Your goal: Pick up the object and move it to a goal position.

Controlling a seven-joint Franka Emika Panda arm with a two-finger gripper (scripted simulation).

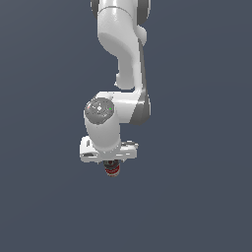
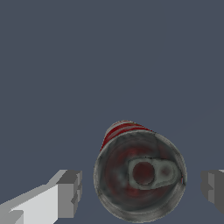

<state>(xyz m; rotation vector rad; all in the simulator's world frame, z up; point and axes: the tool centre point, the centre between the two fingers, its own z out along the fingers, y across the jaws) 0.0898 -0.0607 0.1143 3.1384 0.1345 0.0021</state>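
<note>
Can (image 2: 140, 175) with red-and-white label between spread fingers (image 2: 70, 192), neither finger touching it, top sealed.

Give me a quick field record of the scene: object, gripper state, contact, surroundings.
object: tin can, red-and-white label, pull-tab end facing the wrist camera
gripper: gripper open, one finger on each side of the can
contact: gaps visible on both sides, not touching
exterior view: can just below the hand
surroundings: plain grey surface, nothing else seen
</note>
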